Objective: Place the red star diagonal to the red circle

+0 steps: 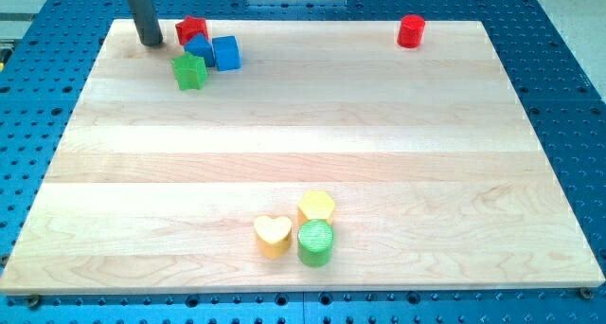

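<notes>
Pale wooden planks make up the tabletop (303, 144), which lies on a blue perforated base that shows on every side of it.

Nearest the view's bottom, a little left of centre, three blocks huddle together: a yellow heart (273, 235) on the view's left, a green cylinder (316, 243) just beside it on the right, and a yellow hexagon (316, 207) behind them, touching or nearly touching both.

Beyond that group, a wide stretch of bare wood runs up toward the view's top.

Farther up on the view's left sits a second cluster. A green star (189, 71) is its nearest member. Just behind it come a blue block (199, 48), whose shape I cannot make out, and a blue cube (226, 53) to the right of it, the two touching. The red star (191, 29) sits at the back of this cluster, against the blue block and close to the board's far edge.

My tip (151, 42) rests on the wood just to the view's left of the red star, with a narrow gap between them.

Well apart, near the view's top right, the red circle (411, 30) stands alone by the far edge, roughly level with the red star.

I have no fingers, only the dark rod, so nothing is grasped.
</notes>
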Available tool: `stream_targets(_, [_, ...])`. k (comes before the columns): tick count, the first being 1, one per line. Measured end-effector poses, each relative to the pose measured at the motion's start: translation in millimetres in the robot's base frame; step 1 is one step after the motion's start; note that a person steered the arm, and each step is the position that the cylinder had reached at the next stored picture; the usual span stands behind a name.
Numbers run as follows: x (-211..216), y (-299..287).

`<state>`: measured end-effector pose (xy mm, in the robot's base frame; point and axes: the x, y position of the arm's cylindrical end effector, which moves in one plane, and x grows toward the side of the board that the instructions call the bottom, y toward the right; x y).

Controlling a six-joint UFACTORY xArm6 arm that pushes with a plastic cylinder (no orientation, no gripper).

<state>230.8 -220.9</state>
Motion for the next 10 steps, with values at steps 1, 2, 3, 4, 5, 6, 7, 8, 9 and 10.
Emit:
stream_targets(1, [10.8,104.8])
stream_targets(2, [28.5,228.3])
stream_targets(3, [35.5,207.4])
stream_targets(4, [20.9,144.6])
stream_targets(5, [-8.2,200.8])
stream_targets(6, [-3.5,281.6])
stream_targets(7, [16.4,310.1])
stream_targets(8, [23.4,273.8])
stream_targets(9, [33.4,297.6])
stream_targets(10, [50.9,264.1])
